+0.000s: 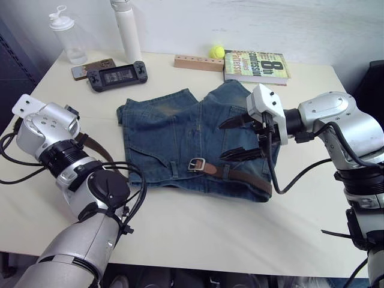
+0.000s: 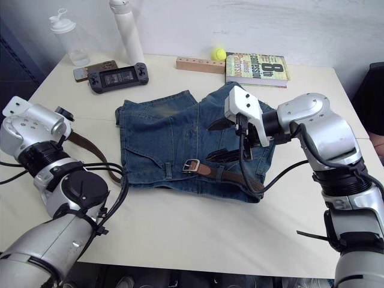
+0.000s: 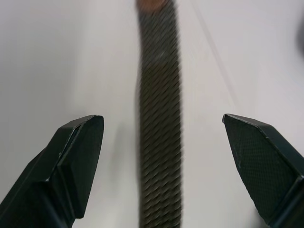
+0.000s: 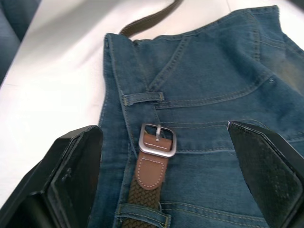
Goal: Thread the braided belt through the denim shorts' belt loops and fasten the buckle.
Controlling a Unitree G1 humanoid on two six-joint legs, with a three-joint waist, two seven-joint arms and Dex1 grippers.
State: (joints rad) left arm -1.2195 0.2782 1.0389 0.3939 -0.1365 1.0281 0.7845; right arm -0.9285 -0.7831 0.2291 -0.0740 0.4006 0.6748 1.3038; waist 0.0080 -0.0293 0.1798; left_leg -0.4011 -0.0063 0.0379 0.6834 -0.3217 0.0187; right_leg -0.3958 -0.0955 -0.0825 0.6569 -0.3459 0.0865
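The denim shorts [image 1: 174, 129] lie flat mid-table, waistband toward me. The silver buckle [image 1: 197, 164] rests on the waistband, and no strap passes through its frame. From it the braided belt [image 1: 249, 177] runs right under a belt loop [image 4: 142, 216] to the shorts' right edge. Another belt loop [image 4: 142, 98] beside the buckle holds nothing. A further stretch of belt [image 2: 90, 150] lies on the table left of the shorts. My left gripper [image 3: 159, 118] is open, straddling that stretch just above it. My right gripper [image 1: 231, 139] hovers open over the shorts' right half, above the buckle.
Along the table's far side stand a clear bottle [image 1: 66, 37], a white bottle [image 1: 128, 30], a phone [image 1: 93, 67], a game console [image 1: 118, 75], a wooden block [image 1: 198, 62], a tennis ball [image 1: 217, 51] and a book [image 1: 256, 66]. Bare table [image 1: 228, 228] lies in front of the shorts.
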